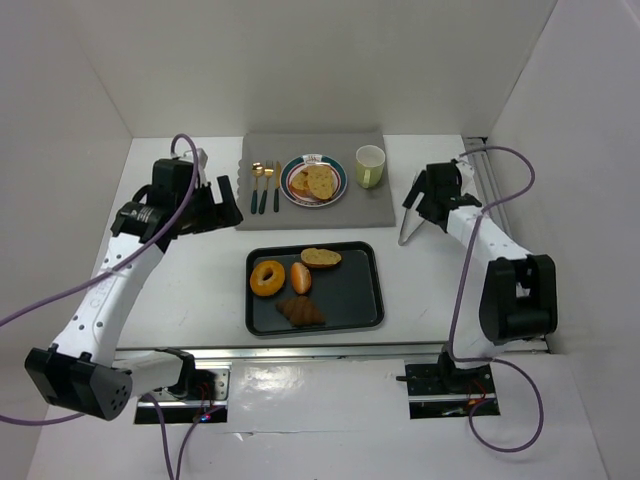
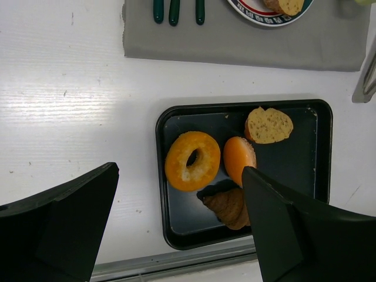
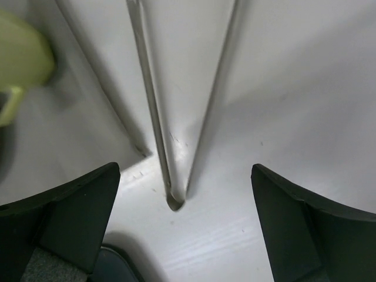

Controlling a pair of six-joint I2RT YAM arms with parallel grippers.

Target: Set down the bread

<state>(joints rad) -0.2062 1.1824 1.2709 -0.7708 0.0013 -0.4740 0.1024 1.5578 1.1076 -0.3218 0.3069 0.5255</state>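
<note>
On the far left, our left gripper (image 1: pixel 225 203) hangs above the bare table (image 1: pixel 200 290), jaws spread wide with nothing between them. Its wrist camera looks straight down on the tray, so we judge it is parked clear of the work, not reaching for anything.

Further right, on the far side, a grey placemat (image 1: pixel 370 205) carries the setting. The cutlery (image 1: pixel 265 187) lies in a row at its left end, and just beside it stands the plate (image 1: pixel 283 182). The bread (image 1: pixel 315 182) lies on this plate as two slices, one overlapping the other. From that, we take the placing as done or very nearly so.

Nearer us, the black tray (image 1: pixel 355 290) holds the stock: a bagel (image 1: pixel 267 277) at the left, a bun (image 1: pixel 300 277) touching it, a croissant (image 1: pixel 300 312) at the near side, and a spare slice (image 1: pixel 321 257) at the far edge. The green cup (image 1: pixel 370 166) sits on the mat's right end, near the plate.

Right of the mat, the metal tongs (image 3: pixel 174 201) lie flat on the table, hinge end toward us. Our right gripper (image 3: pixel 185 170) hovers directly over them, jaws fully apart, and neither finger touches the metal. We read the tongs as the serving tool, laid off the mat so the setting stays tidy.
</note>
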